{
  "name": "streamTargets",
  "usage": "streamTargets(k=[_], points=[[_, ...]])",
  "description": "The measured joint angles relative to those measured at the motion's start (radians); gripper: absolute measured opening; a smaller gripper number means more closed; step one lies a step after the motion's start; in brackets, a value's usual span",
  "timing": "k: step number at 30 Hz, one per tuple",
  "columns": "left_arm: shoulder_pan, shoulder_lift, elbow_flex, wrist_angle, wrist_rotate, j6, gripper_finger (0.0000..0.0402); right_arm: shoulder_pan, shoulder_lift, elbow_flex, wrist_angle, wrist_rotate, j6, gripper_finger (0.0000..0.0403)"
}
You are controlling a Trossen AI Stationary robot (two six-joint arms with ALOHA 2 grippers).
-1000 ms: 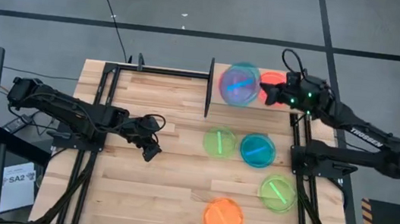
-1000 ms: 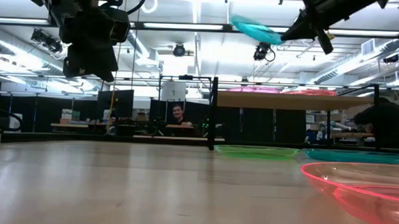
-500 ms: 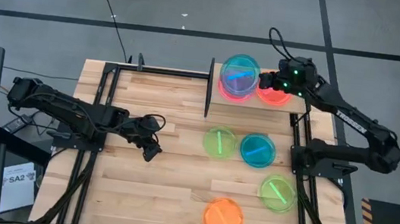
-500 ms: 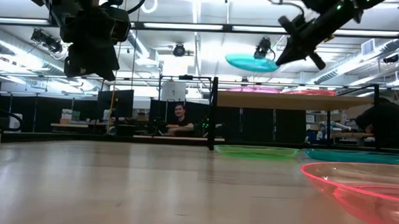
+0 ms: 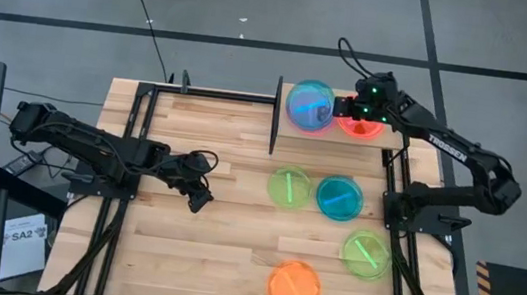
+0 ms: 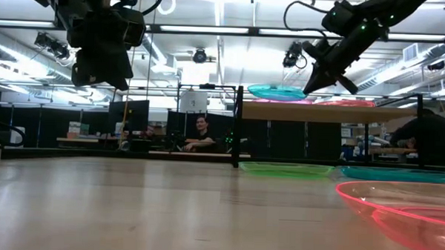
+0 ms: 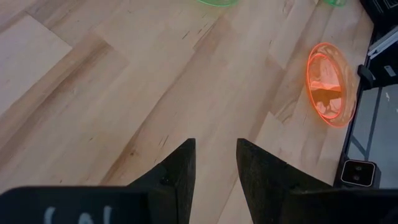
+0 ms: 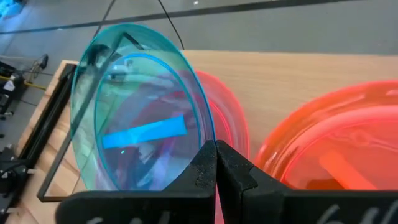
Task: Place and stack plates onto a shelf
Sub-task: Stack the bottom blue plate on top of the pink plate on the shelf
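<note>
My right gripper point(image 5: 346, 107) is over the shelf point(image 6: 312, 112), shut on a blue plate point(image 5: 309, 106). That plate sits nearly level right above a pink plate point(image 8: 229, 121) lying on the shelf's left half; I cannot tell whether the two touch. A red-pink plate point(image 5: 361, 125) lies on the shelf's right half. On the table lie a green plate point(image 5: 289, 187), a blue plate point(image 5: 339, 197), another green plate point(image 5: 365, 253) and an orange plate point(image 5: 294, 285). My left gripper point(image 5: 199, 198) hangs open above the table's left part. My right gripper pinches the blue plate's rim point(image 8: 207, 138) between its two shut fingers point(image 8: 231, 167), on the side of the plate toward the table's right. The fingers come slanting down from the right point(image 6: 315, 75). The plate point(image 6: 277, 92) reaches out leftward from them, almost level above the pink plate.
A black upright post point(image 5: 276, 115) stands at the shelf's left end, close to the held plate. Black frame rails point(image 5: 133, 142) run along both table sides. Bare wood lies between my left gripper and the green plate. A person sits in the room behind the table point(image 6: 201, 132).
My right gripper has moved toward the table's left and down over the shelf. The blue plate it carries has come down from high and tilted to nearly level just above the pink plate.
</note>
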Motion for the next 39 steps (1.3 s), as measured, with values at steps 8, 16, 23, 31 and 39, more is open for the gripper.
streamTargets(k=[8, 16, 23, 31, 39], points=[[0.000, 0.000, 0.000, 0.000, 0.000, 0.000, 0.0123, -0.016, 0.013, 0.000, -0.019, -0.017, 0.007, 0.0007], [0.000, 0.000, 0.000, 0.000, 0.000, -0.001, 0.0123, -0.023, 0.013, 0.000, -0.020, -0.020, 0.009, 0.0023], [0.000, 0.000, 0.000, 0.000, 0.000, -0.002, 0.0123, -0.023, 0.013, 0.000, -0.020, -0.031, 0.008, 0.0027], [0.000, 0.000, 0.000, 0.000, 0.000, -0.002, 0.0123, -0.023, 0.013, 0.000, -0.020, -0.018, 0.008, 0.0032], [0.000, 0.000, 0.000, 0.000, 0.000, -0.001, 0.0123, -0.034, 0.013, 0.000, -0.020, -0.018, 0.008, 0.0067]])
